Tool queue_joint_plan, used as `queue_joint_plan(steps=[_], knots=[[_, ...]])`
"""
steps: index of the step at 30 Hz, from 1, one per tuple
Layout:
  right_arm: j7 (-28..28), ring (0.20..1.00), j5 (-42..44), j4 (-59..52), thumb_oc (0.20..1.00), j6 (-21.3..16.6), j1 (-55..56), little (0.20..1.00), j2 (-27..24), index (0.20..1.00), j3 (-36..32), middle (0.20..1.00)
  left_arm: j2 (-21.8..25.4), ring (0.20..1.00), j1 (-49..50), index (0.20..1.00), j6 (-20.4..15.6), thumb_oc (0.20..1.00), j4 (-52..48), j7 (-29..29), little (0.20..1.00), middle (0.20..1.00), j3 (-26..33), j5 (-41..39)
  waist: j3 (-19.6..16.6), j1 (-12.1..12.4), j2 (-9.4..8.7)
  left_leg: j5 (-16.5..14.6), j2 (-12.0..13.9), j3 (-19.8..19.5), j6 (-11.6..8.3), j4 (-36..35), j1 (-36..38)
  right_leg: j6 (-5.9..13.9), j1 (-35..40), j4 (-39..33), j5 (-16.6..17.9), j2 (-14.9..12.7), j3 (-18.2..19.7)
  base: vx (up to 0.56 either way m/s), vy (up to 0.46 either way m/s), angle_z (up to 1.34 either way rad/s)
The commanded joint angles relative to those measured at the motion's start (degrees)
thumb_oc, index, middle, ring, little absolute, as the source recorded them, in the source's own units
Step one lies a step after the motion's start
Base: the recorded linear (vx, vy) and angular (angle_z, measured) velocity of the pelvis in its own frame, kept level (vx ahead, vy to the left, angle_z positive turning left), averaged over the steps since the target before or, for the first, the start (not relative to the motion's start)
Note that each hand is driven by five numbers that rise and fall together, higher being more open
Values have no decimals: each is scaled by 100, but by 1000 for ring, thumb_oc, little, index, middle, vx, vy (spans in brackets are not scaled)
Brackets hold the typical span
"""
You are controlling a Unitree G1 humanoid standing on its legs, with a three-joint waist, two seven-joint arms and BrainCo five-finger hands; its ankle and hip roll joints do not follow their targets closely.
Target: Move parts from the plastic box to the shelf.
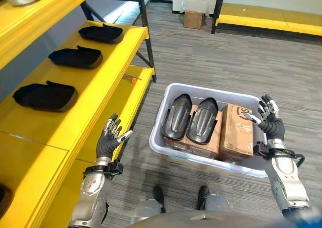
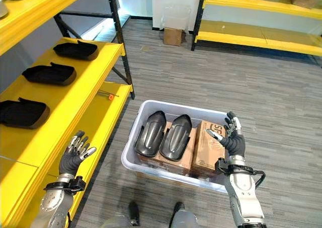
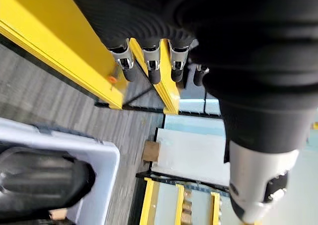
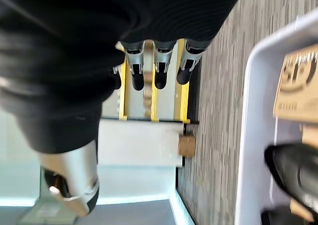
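Observation:
A pale plastic box point(image 1: 171, 152) stands on the floor in front of me. Two black curved parts point(image 1: 177, 116) point(image 1: 202, 120) lie side by side on cardboard boxes point(image 1: 236, 130) inside it. Three more black parts point(image 1: 45, 96) point(image 1: 75, 57) point(image 1: 100, 33) rest in a row on the yellow shelf point(image 1: 75, 117) to my left. My left hand point(image 1: 109, 140) is raised beside the shelf edge, fingers straight and holding nothing. My right hand point(image 1: 270, 122) is up over the box's right end, also open and holding nothing.
A lower yellow shelf board point(image 1: 133, 87) carries a small orange-tipped item point(image 1: 133, 79). A black shelf post point(image 1: 147, 36) stands behind the box. A small cardboard box point(image 1: 193, 19) and another yellow rack point(image 1: 271, 16) lie across the grey floor.

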Motion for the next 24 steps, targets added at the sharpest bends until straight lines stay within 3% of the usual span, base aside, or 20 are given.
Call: queue_joint_plan(steps=[1,6,7,8,9,11,12,13,15,16,19,24], knots=[[-32,1000,0,-180,1000,-288,-126,1000,-113,1000,-216,1000,143,1000,-178,1000,-273,1000,-326,-51,1000,1000,2,28,-18,-43,-221,-792,-309,-193,144,272,350,259,139,-455,446,28,10,95,-126,-8],[-111,1000,41,-172,1000,-380,-106,1000,-149,1000,-313,1000,144,1000,-265,1000,-315,1000,-309,-48,1000,1000,-41,16,131,-107,-256,-869,-88,-110,-116,1226,-82,134,264,-654,394,132,103,25,-135,-9],[-124,1000,54,-167,1000,-393,-122,1000,-167,1000,-323,1000,149,1000,-299,1000,-325,1000,-304,-49,1000,1000,-53,11,193,-94,-269,-801,-33,-158,-189,1570,-223,90,319,-684,387,147,96,-48,-140,3],[-131,1000,85,-191,1000,-463,-217,1000,-250,1000,-271,1000,165,1000,-381,1000,-383,1000,-330,15,1000,1000,-62,27,416,24,-283,-405,-91,-689,-480,2367,-651,-26,416,-792,374,225,179,-53,-94,0],[-131,1000,86,-189,1000,-464,-223,1000,-249,1000,-272,1000,167,1000,-387,1000,-383,1000,-329,16,1000,1000,-61,28,406,13,-294,-373,-107,-694,-475,2349,-671,-27,401,-806,394,212,171,-41,-36,-8],[-182,1000,84,-188,1000,-503,-271,1000,-248,1000,-252,1000,151,1000,-382,1000,-386,1000,-368,32,1000,1000,-27,-24,386,-5,-358,-334,259,-773,-453,1815,-697,54,421,-928,438,160,247,65,105,-27],[-230,1000,89,-151,1000,-524,-278,1000,-220,1000,-215,1000,140,1000,-331,1000,-399,1000,-432,55,1000,1000,18,-64,354,64,-410,-231,588,-888,-410,1080,-593,151,411,-967,473,99,399,118,225,-17],[-287,1000,70,-97,1000,-546,-334,1000,-207,1000,-156,1000,147,1000,-385,1000,-422,1000,-413,130,1000,1000,34,-52,370,133,-383,177,917,-1196,-494,666,-665,209,376,-946,444,92,551,97,220,-7],[-283,1000,125,-59,1000,-541,-333,1000,-218,1000,-82,1000,134,1000,-417,1000,-428,1000,-384,158,1000,1000,34,-79,349,177,-320,584,1128,-1661,-574,165,-677,261,326,-1045,460,116,745,79,198,-55],[-209,1000,153,-49,1000,-521,-298,1000,-235,1000,-36,1000,66,1000,-407,1000,-447,1000,-376,118,1000,1000,46,-101,275,168,-218,522,1135,-2013,-677,125,-505,317,378,-1192,485,140,948,127,241,-82],[-161,1000,160,-97,1000,-494,-103,1000,-188,1000,-155,1000,14,1000,-363,1000,-427,1000,-382,-12,1000,1000,-6,-120,184,95,-36,369,1054,-1639,-792,-42,-242,401,618,-1368,591,2,939,130,295,-70],[-78,1000,170,-101,1000,-369,-1,1000,-2,1000,-63,1000,172,1000,-345,1000,-402,1000,-387,11,1000,1000,40,-40,101,88,-164,138,712,-1281,-681,-323,86,581,650,-1434,804,-322,1071,66,247,-3]])
